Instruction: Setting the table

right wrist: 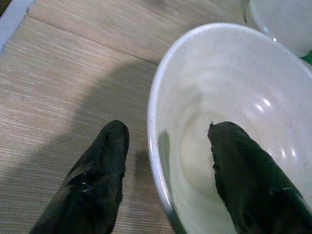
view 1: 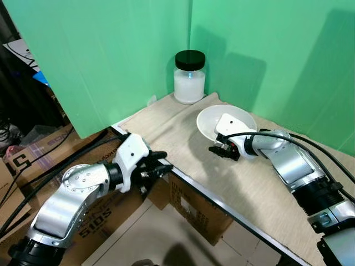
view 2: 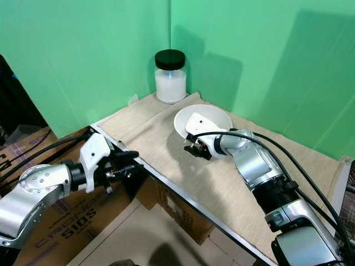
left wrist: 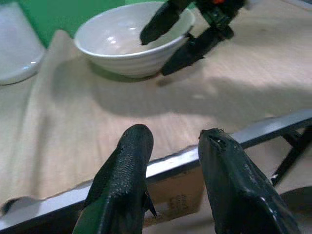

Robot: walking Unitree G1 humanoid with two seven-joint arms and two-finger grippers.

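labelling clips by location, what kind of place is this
Probably a staged test corner rather than a lived-in dining room: green backdrop panels wall in a small table, with cardboard boxes underneath. A white bowl and jar sit on it.

Green panels (view 1: 111, 61) fill the upper frame, meeting in a corner at top centre. Cardboard boxes (view 1: 197, 213) sit at lower left and centre, printed with what may read "5105". Black cables (view 1: 50, 166) cross them.

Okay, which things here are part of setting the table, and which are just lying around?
Part of the job:
- white bowl, its rim between the open fingers of the right gripper
- table mat
- black-lidded jar

Lying about:
- cardboard boxes
- black cables
- left gripper, idle at the table edge
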